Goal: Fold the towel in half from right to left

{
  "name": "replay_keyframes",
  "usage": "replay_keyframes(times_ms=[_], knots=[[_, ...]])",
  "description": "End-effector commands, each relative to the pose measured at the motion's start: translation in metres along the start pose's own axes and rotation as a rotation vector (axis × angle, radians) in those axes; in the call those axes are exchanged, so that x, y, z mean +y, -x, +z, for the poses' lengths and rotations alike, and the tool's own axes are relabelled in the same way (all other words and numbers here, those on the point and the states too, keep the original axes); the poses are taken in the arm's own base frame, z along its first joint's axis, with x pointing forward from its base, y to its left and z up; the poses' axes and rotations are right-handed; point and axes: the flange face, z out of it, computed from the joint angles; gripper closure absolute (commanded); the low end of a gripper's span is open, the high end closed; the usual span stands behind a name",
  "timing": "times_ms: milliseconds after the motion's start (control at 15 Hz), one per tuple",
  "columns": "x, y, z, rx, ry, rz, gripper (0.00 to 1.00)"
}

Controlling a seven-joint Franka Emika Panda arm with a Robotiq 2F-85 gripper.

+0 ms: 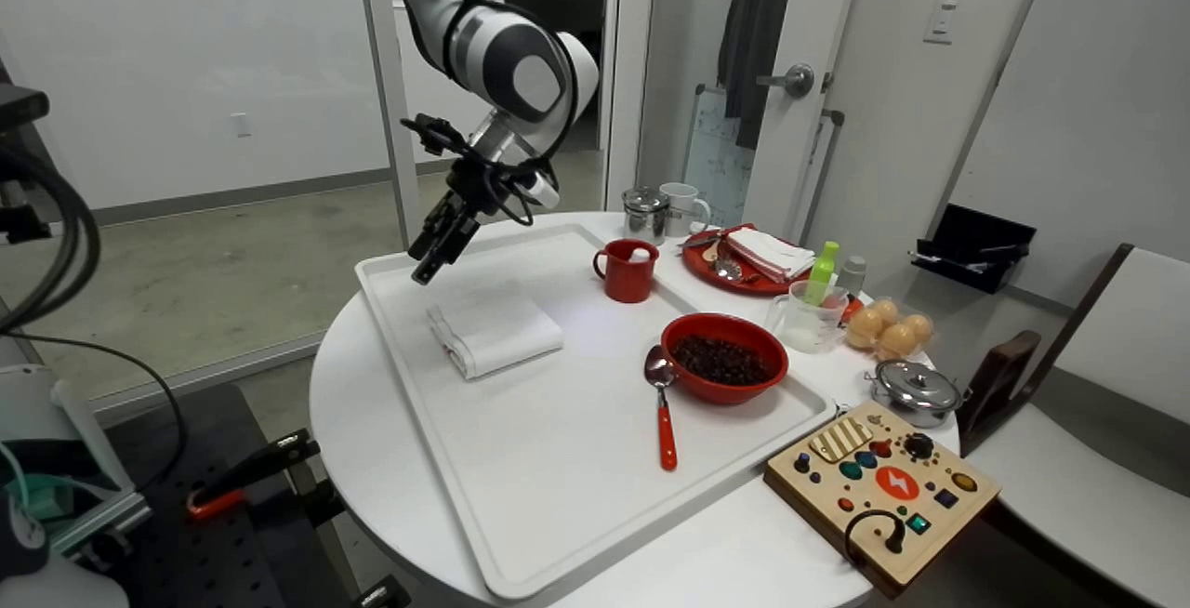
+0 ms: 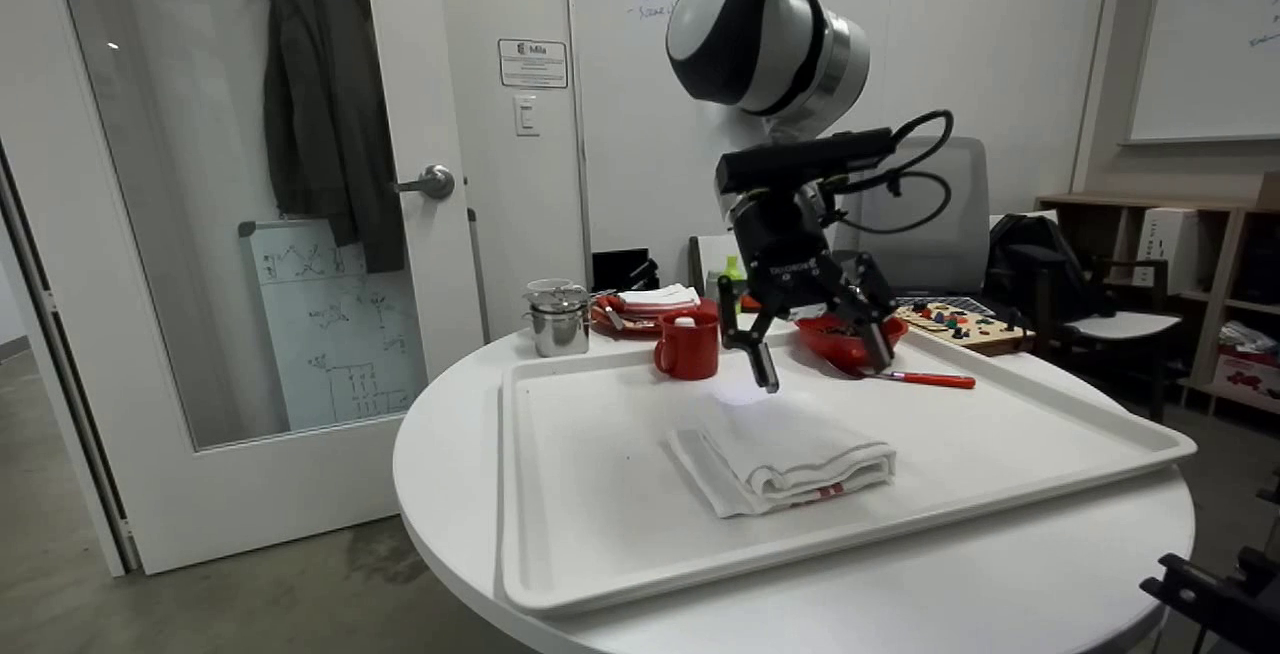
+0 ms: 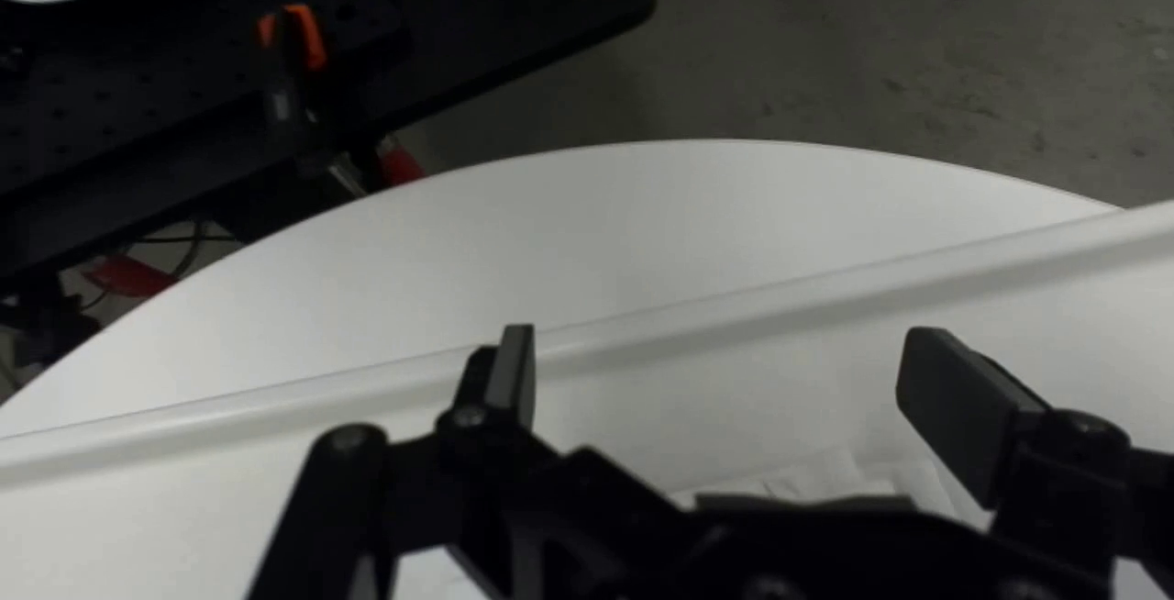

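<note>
The towel (image 1: 502, 338) is a white cloth lying in a folded, layered stack on the big white tray (image 1: 437, 469). In an exterior view the towel (image 2: 800, 454) shows its rounded fold, with a red stripe on the edge facing that camera. My gripper (image 1: 420, 265) hangs in the air above the tray and apart from the towel. Its fingers are spread with nothing between them, as an exterior view (image 2: 826, 378) shows. In the wrist view the gripper (image 3: 720, 336) is open, and part of the towel (image 3: 816, 476) shows low between the fingers; the rest is hidden behind the gripper.
A red mug (image 1: 628, 273), a red bowl (image 1: 725, 329) of dark pieces and a spoon (image 1: 666, 431) with a red handle are on the tray. A red plate (image 1: 697, 264) with a folded cloth, metal pots and a knob box (image 1: 883, 487) stand beyond it.
</note>
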Motion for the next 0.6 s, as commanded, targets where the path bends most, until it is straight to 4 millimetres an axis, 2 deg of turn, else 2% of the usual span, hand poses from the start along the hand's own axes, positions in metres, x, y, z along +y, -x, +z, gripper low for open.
replay_keyframes(times_ms=[0,267,333,400,533], knots=[[0.037,0.050,-0.007,0.142,0.127,-0.052,0.00],[0.070,0.092,-0.010,0.334,0.149,-0.078,0.00],[0.049,0.061,-0.015,0.232,0.152,-0.075,0.00],[0.054,0.070,-0.015,0.248,0.148,-0.078,0.00],[0.054,0.071,-0.017,0.248,0.147,-0.079,0.00]])
